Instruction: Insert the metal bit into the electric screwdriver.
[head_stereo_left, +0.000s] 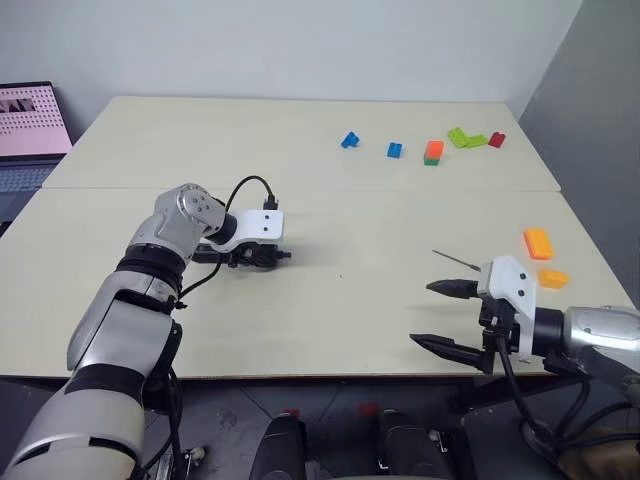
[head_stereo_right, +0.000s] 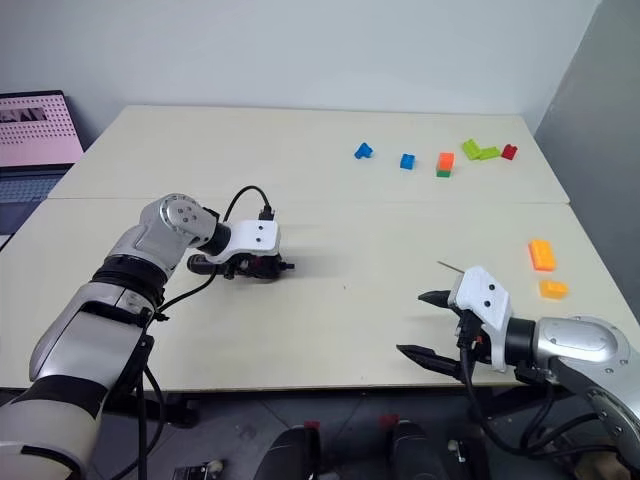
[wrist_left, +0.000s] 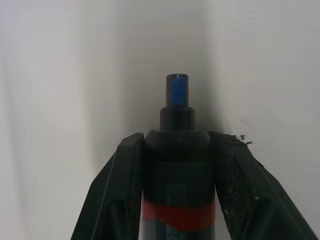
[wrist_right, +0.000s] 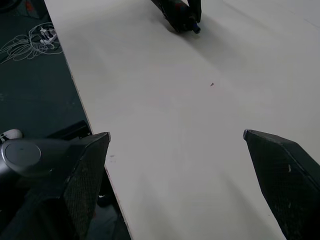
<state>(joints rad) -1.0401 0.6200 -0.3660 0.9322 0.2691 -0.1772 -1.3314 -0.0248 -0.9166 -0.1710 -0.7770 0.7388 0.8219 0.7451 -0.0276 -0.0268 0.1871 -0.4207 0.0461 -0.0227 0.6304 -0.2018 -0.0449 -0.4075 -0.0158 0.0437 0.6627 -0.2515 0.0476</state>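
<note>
Table (head_stereo_left: 330, 330) fills most of the left eye view. I see the left gripper (head_stereo_left: 262, 256) held low over it, clenched around the screwdriver (head_stereo_left: 272, 256), which lies nearly flat with one dark end poking out toward the middle of the table. Most of the tool is hidden under the white gripper housing, so I cannot make out its red band here. The right gripper (head_stereo_left: 440, 316) hangs at the near right edge of the table, fingers spread wide and holding nothing. The bit (head_stereo_left: 456, 260) lies on the table just beyond it as a thin dark line; its near end disappears behind the white housing. Coloured blocks (head_stereo_left: 432, 151) sit in a loose row far back on the right, two orange blocks (head_stereo_left: 538, 243) lie by the right edge, and a laptop (head_stereo_left: 30, 130) is cut off at the left border.

The right eye view shows the same layout; there the bit is only a faint sliver.

In the left wrist view, the two fingers (wrist_left: 125, 190) press against both sides of the black barrel, the red band is just visible low between them, and a bluish tip points ahead.

In the right wrist view, the fingers (wrist_right: 87, 175) stand far apart over bare table, and the clamped tool's tip appears in the far distance.
</note>
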